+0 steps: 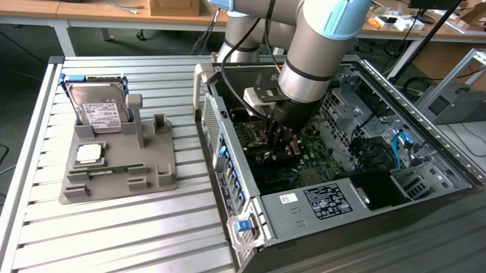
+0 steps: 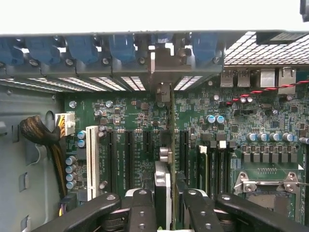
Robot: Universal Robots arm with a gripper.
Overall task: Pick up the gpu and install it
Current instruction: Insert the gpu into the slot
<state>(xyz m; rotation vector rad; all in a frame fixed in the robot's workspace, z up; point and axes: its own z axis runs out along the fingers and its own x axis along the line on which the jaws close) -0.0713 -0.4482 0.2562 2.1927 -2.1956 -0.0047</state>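
1. Fingers [image 2: 140,212] of the hand [image 2: 166,210] sit closest to the wrist camera: black linkages on both sides, pads pinched on the top edge of the gpu [image 2: 172,145]. Hand is closed on the card, not free.
2. Computer case [image 1: 425,170], largest item, lies on its side on the table [image 1: 114,239] with the side panel off, so the motherboard [image 2: 270,121] faces up toward the hand and the arm [image 1: 311,51] can reach straight down into it.
3. Gpu hangs edge-on directly below the hand, held upright so its lower edge can meet a slot. It runs away from the hand toward the rear wall of the case, in line with the black expansion slots [image 2: 129,154] either side of it.
4. Its silver bracket [image 2: 161,72] sits at the far end from the hand, against the rear slot openings beneath the blue retainer clips [image 2: 120,46]. Whether the card edge is fully seated, I cannot tell.
5. Grey parts holder [image 1: 114,165] stands well apart from the hand, outside the case, with a hard drive [image 1: 99,111] standing upright in it.
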